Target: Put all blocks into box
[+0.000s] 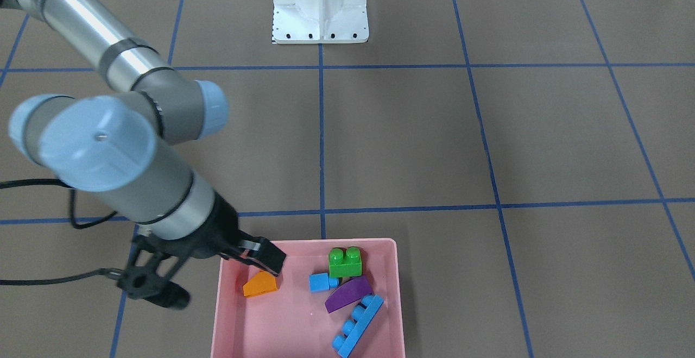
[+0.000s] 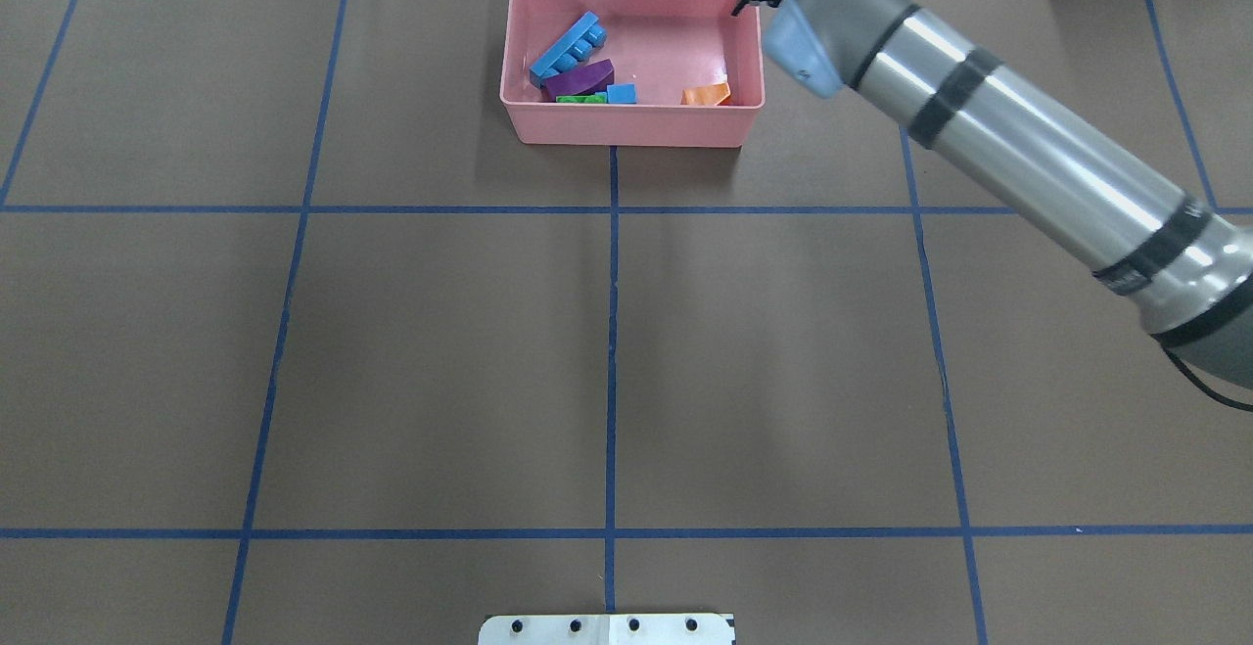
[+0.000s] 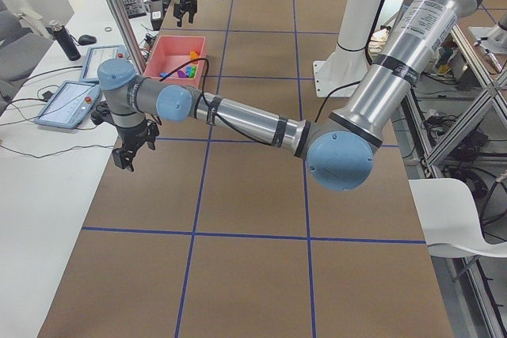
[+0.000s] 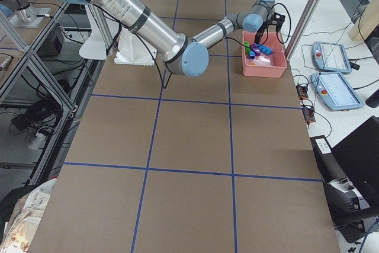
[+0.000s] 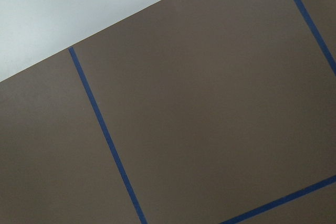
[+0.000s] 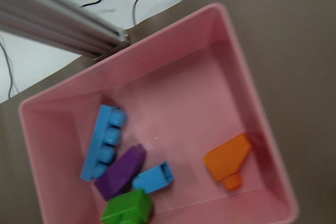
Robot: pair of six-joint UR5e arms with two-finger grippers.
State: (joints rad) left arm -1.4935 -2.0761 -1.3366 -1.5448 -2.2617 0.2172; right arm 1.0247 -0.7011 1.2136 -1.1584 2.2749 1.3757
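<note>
Looming nearest the front camera, the right arm [image 1: 108, 151] hangs its right gripper [image 1: 271, 263] over one corner of the box [image 1: 326, 240], high above the orange wedge [image 1: 260, 284]. Its jaws are parted. Green brick [image 1: 345, 263], blue cube [image 1: 320, 282], purple piece [image 1: 347, 294] and blue bar [image 1: 358, 325] cluster at the box's opposite end, so all five are inside. Coming down carelessly could clip the box's rim and drag it. Beyond the box's outer wall the table [image 2: 440, 351] ends, while its robot side offers open room. Left gripper [image 3: 127, 154], well apart from the box, is open.

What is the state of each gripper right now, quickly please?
Left gripper: open.
Right gripper: holds nothing visible; open.
</note>
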